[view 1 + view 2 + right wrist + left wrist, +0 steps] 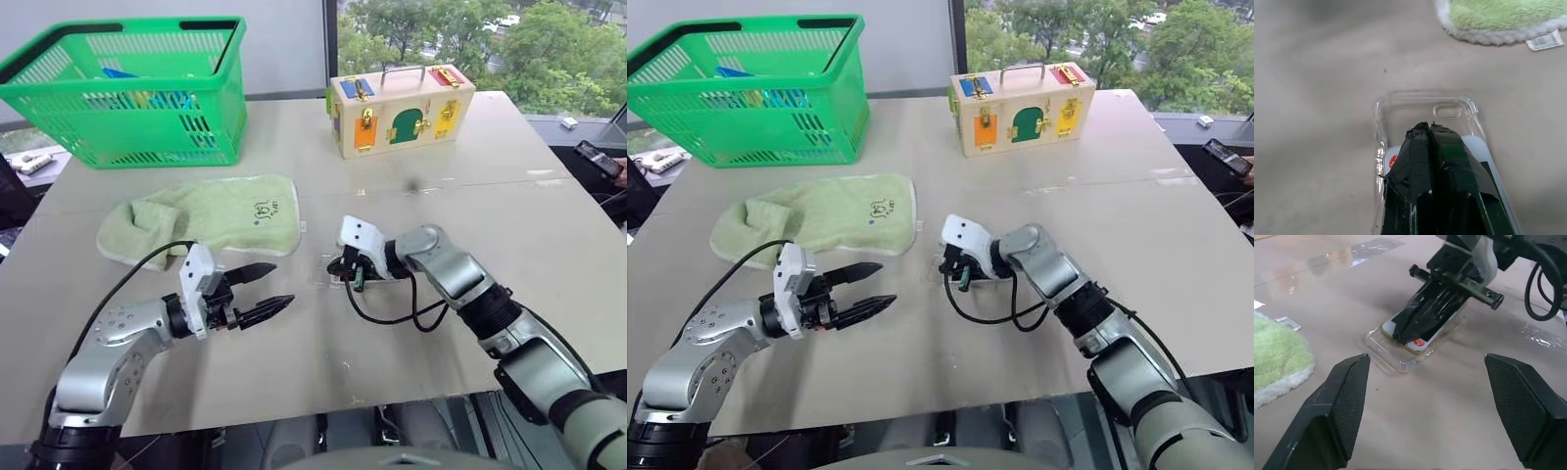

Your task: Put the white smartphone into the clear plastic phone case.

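The right tool [1400,335] has its two black fingers pressed together, tips resting on top of the white smartphone [1479,147], which lies partly inside the clear plastic phone case [1422,105]; the case's camera-cutout end is bare beyond the phone's edge. Both lie flat on the counter [323,362], near its middle, just beside the edge of a green towel [211,215]. The left tool [263,290] hovers above the counter with its fingers spread wide, pointing toward the case from a short way off, holding nothing. The counter is pale beige, matte with soft reflections, and a seam runs across it. At its far side stand a green plastic basket [147,127] and a wooden latch box [402,110]. Beyond is a grey wall and a window onto trees.
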You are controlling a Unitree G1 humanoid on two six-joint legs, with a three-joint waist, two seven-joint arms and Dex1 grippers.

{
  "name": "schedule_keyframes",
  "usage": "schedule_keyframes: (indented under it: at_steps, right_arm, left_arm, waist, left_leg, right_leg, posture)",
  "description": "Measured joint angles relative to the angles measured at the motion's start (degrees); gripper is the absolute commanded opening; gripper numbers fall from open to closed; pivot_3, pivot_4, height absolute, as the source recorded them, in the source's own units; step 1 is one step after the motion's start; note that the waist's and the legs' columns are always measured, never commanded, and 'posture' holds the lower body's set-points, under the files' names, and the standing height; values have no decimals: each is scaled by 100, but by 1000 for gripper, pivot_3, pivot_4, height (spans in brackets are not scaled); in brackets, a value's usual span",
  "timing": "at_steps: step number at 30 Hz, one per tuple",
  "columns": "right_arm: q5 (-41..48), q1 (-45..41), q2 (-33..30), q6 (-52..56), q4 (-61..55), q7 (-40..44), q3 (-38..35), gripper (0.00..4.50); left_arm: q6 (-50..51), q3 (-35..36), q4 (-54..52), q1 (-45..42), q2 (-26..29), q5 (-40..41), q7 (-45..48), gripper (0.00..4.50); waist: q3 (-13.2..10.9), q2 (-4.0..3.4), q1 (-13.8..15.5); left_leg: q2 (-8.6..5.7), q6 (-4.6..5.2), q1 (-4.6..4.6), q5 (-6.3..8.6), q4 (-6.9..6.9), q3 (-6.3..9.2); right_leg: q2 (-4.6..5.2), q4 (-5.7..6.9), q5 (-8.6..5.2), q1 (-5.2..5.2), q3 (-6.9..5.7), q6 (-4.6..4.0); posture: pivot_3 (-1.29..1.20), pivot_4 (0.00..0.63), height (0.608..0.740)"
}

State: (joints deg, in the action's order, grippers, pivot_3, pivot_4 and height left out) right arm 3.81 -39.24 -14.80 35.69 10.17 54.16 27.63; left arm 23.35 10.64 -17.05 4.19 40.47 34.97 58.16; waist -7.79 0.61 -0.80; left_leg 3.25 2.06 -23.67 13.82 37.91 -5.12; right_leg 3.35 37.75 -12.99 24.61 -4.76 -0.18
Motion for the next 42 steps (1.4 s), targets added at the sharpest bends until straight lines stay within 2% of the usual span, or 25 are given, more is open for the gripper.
schedule_keyframes:
  at_steps: [7, 12, 16, 21, 28, 32, 42]
  right_arm:
    - [569, 588, -25, 585, -1015, -306, -743, 20]
    - [926, 655, -450, 1382, -2274, -468, -1134, 20]
    - [1024, 659, -877, 1676, -2859, -477, -1015, 20]
    - [1008, 960, -1329, 1711, -3077, -616, -974, 20]
    - [877, 1481, -1978, 2065, -3487, -1366, -1725, 20]
    - [812, 1714, -2237, 2230, -3665, -1548, -1754, 20]
    - [944, 1966, -2300, 2538, -3976, -1687, -1458, 20]
  left_arm:
    - [-60, -6, 150, -160, 0, -51, 79, 3849]
    - [-144, -7, 336, -188, 0, -118, 201, 3849]
    - [-186, -40, 411, -275, -39, -161, 212, 3849]
    - [-251, -200, 430, -341, -115, -228, 212, 3849]
    - [-663, -306, 756, -436, -198, -573, 215, 3849]
    - [-982, -566, 956, -659, -332, -911, 162, 3849]
    - [-1518, -979, 1440, -1044, -637, -1528, -9, 3849]
  waist:
    - [-67, -6, 21]
    - [-111, 7, -1]
    - [-112, 9, 9]
    - [-124, 29, 27]
    - [-131, 38, 19]
    - [-133, 41, 38]
    - [-135, 46, 21]
  left_leg:
    - [-12, 21, -32, -13, -27, -4]
    - [-15, 26, -59, -16, -52, -12]
    - [-15, 25, -103, -18, -51, -10]
    - [-17, 26, -105, -18, -49, -18]
    - [-15, 26, -100, -19, -46, -27]
    - [-15, 26, -100, -19, -46, -25]
    - [-13, 27, -96, -19, -38, -30]
  right_leg:
    - [11, -18, 1, 23, -5, 1]
    - [6, -32, 12, 53, -1, 19]
    - [-10, -31, 14, 91, -3, 22]
    - [-23, -32, 14, 92, -2, 25]
    - [-24, -26, 14, 95, -4, 26]
    - [-30, -25, 14, 94, -1, 26]
    - [-37, -10, 15, 96, 3, 27]
  posture:
    - [0, 150, 740]
    - [0, 150, 740]
    - [0, 150, 740]
    - [0, 150, 740]
    - [0, 150, 740]
    - [0, 150, 740]
    - [0, 150, 740]
